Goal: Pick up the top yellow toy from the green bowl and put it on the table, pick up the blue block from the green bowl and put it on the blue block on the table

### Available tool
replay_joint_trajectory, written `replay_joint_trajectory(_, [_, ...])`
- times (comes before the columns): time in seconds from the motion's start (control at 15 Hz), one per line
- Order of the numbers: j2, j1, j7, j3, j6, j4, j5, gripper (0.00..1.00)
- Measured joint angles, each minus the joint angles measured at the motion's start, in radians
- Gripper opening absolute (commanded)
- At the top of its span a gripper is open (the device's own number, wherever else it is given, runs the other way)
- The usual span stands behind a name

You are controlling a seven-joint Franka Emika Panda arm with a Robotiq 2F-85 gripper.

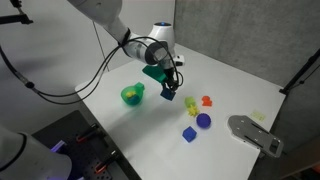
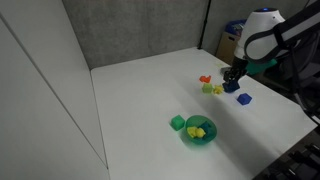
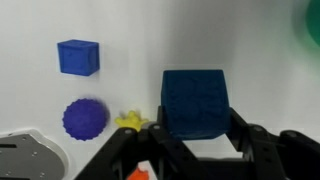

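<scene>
My gripper point(image 1: 168, 92) is shut on a dark blue block point(image 3: 194, 102) and holds it above the white table point(image 1: 230, 85), to the right of the green bowl point(image 1: 132, 95). In the wrist view the gripper point(image 3: 195, 128) has a finger on each side of the block. A second blue block point(image 3: 78, 57) lies on the table, also seen in both exterior views point(image 1: 189, 133) point(image 2: 244, 99). The green bowl point(image 2: 199, 131) holds a yellow toy point(image 2: 197, 131). Another yellow toy point(image 3: 128, 120) lies on the table under the gripper.
A blue-purple spiky ball point(image 3: 85, 118) lies near the table's blue block. An orange piece point(image 1: 207, 101) and a yellow piece point(image 1: 190, 102) lie close by. A green block point(image 2: 177, 123) sits beside the bowl. A grey object point(image 1: 255, 133) lies at the table's corner.
</scene>
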Motion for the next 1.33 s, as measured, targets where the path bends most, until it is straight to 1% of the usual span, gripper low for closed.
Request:
replay_joint_trajectory(0.27, [0.03, -0.046, 0.01, -0.074, -0.008, 0.017, -0.047, 0.33])
replay_joint_trajectory(0.53, [0.092, -0.066, 0.07, -0.123, -0.006, 0.055, -0.072, 0.33])
replay_joint_trajectory(1.0, [0.241, -0.069, 0.176, -0.172, -0.005, 0.18, -0.073, 0.33])
replay_joint_trajectory(1.33, [0.321, -0.069, 0.217, -0.202, -0.005, 0.258, -0.073, 0.33])
